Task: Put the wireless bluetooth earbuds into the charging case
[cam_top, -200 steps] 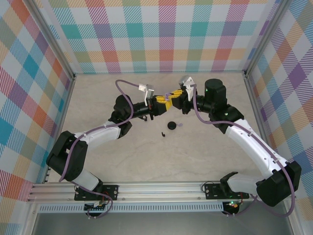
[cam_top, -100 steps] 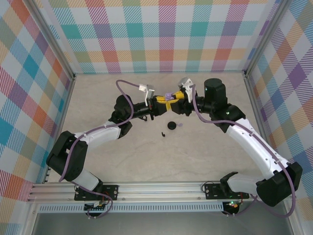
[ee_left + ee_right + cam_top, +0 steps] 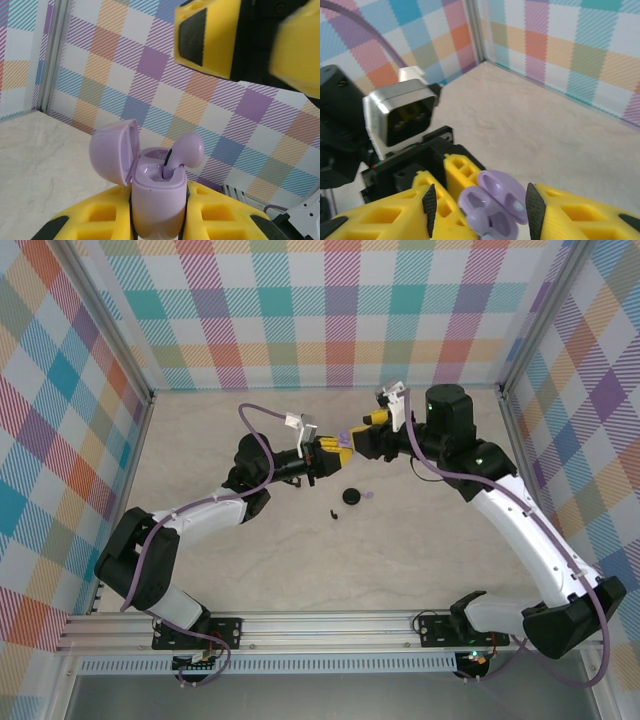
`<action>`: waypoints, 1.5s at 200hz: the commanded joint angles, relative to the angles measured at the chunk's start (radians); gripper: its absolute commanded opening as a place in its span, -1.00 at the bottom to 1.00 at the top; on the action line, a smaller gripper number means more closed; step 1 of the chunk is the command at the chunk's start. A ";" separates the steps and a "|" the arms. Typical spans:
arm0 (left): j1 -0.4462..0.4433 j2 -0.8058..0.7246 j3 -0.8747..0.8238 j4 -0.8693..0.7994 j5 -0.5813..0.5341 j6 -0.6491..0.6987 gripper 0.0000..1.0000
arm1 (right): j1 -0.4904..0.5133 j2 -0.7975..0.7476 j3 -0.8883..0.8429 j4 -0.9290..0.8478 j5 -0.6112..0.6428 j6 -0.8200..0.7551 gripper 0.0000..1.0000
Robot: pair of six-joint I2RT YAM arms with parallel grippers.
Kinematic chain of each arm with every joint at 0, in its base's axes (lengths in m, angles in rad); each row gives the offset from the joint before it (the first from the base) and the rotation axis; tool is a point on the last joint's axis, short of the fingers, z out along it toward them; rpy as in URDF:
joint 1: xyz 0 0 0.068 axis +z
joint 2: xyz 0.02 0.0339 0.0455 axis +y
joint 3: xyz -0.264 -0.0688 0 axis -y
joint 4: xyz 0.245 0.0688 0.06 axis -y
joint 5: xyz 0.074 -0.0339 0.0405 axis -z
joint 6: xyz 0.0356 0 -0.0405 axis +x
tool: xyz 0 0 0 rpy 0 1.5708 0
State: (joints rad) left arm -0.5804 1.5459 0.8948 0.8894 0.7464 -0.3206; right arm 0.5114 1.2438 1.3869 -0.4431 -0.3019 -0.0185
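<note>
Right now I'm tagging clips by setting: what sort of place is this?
Probably a robot lab test cell: a pale tabletop boxed in by bright plaid walls on metal framing, with two robot arms bolted to a rail at the near edge.

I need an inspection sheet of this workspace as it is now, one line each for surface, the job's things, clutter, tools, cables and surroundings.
Surface: pale stone-pattern table.
Job's things: lilac case, lid open, one lilac earbud standing in it stem down. On the table are a round black case, a second lilac earbud beside it, and a black earbud.
Clutter: nothing seen.
Tools: left tool is shut on the lilac case, held above the table. Right tool is open, close above the case, not touching it.
Cables: left-arm cable and right-arm cable, both lilac, loop loosely beside the arms.
Surroundings: checked panels on three sides, metal rail at the near edge.
</note>
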 commanded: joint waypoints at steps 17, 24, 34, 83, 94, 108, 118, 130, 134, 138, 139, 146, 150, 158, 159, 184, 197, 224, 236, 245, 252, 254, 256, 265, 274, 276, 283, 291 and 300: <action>-0.012 -0.035 0.023 0.004 -0.006 0.026 -1.00 | 0.004 0.065 0.067 -0.171 0.163 0.035 -0.17; -0.013 -0.038 0.026 -0.003 -0.004 0.028 -1.00 | 0.004 0.073 0.069 -0.184 0.161 0.033 -0.23; -0.013 -0.041 0.026 -0.011 -0.001 0.032 -1.00 | 0.005 0.081 0.069 -0.196 0.151 0.029 -0.31; -0.018 -0.047 0.036 -0.047 -0.009 0.051 -1.00 | 0.004 0.086 0.061 -0.208 0.075 0.032 -0.48; -0.021 -0.047 0.039 -0.055 -0.011 0.055 -1.00 | 0.004 0.086 0.061 -0.208 0.078 0.031 -0.48; -0.022 -0.049 0.040 -0.065 -0.021 0.062 -1.00 | 0.004 0.088 0.066 -0.214 0.083 0.031 -0.48; -0.022 -0.049 0.041 -0.066 -0.025 0.064 -1.00 | 0.004 0.089 0.069 -0.218 0.078 0.033 -0.48; -0.022 -0.049 0.041 -0.069 -0.030 0.064 -1.00 | 0.004 0.092 0.073 -0.223 0.069 0.034 -0.48; -0.021 -0.048 0.041 -0.068 -0.031 0.064 -1.00 | 0.004 0.093 0.073 -0.224 0.065 0.034 -0.47; -0.023 -0.049 0.041 -0.069 -0.033 0.066 -1.00 | 0.004 0.094 0.075 -0.226 0.063 0.035 -0.47; -0.023 -0.050 0.042 -0.070 -0.033 0.066 -1.00 | 0.004 0.094 0.075 -0.227 0.063 0.035 -0.47; -0.023 -0.050 0.042 -0.070 -0.039 0.067 -1.00 | 0.003 0.095 0.077 -0.230 0.061 0.035 -0.47; -0.022 -0.050 0.041 -0.069 -0.040 0.068 -1.00 | 0.004 0.095 0.078 -0.232 0.060 0.035 -0.47; -0.023 -0.050 0.040 -0.072 -0.048 0.069 -1.00 | 0.004 0.097 0.080 -0.235 0.061 0.037 -0.47; -0.022 -0.051 0.040 -0.072 -0.050 0.069 -1.00 | 0.004 0.097 0.080 -0.236 0.061 0.037 -0.47; -0.023 -0.052 0.041 -0.079 -0.067 0.074 -1.00 | 0.004 0.097 0.085 -0.244 0.052 0.040 -0.46; -0.024 -0.050 0.041 -0.079 -0.074 0.074 -1.00 | 0.004 0.098 0.089 -0.246 0.049 0.045 -0.45; -0.024 -0.047 0.045 -0.079 -0.077 0.071 -1.00 | 0.004 0.107 0.102 -0.250 0.032 0.053 -0.44; -0.024 -0.046 0.044 -0.078 -0.075 0.071 -1.00 | 0.004 0.113 0.108 -0.249 0.020 0.058 -0.44; -0.025 -0.044 0.046 -0.079 -0.074 0.071 -1.00 | 0.004 0.118 0.113 -0.250 0.012 0.064 -0.44; -0.024 -0.043 0.047 -0.081 -0.074 0.073 -1.00 | 0.004 0.123 0.118 -0.252 0.005 0.067 -0.43; -0.025 -0.043 0.047 -0.081 -0.072 0.073 -1.00 | 0.004 0.124 0.119 -0.253 0.001 0.068 -0.43; -0.026 -0.043 0.048 -0.082 -0.072 0.072 -1.00 | 0.006 0.126 0.120 -0.253 -0.001 0.069 -0.43; -0.027 -0.041 0.049 -0.084 -0.068 0.074 -1.00 | 0.005 0.130 0.122 -0.251 -0.013 0.072 -0.43; -0.027 -0.039 0.051 -0.086 -0.067 0.075 -1.00 | 0.006 0.134 0.125 -0.251 -0.020 0.074 -0.43; -0.027 -0.039 0.050 -0.085 -0.067 0.074 -1.00 | 0.006 0.134 0.126 -0.251 -0.021 0.075 -0.43; -0.028 -0.038 0.050 -0.086 -0.066 0.075 -1.00 | 0.005 0.137 0.127 -0.251 -0.025 0.076 -0.43; -0.027 -0.039 0.051 -0.089 -0.064 0.077 -1.00 | 0.006 0.139 0.129 -0.252 -0.028 0.077 -0.43; -0.029 -0.038 0.052 -0.088 -0.063 0.079 -1.00 | 0.006 0.140 0.132 -0.249 -0.031 0.078 -0.43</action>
State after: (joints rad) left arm -0.5949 1.5337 0.9112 0.7830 0.6785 -0.2661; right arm 0.5114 1.3743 1.4807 -0.6792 -0.2905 0.0441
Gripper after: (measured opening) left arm 0.212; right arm 0.284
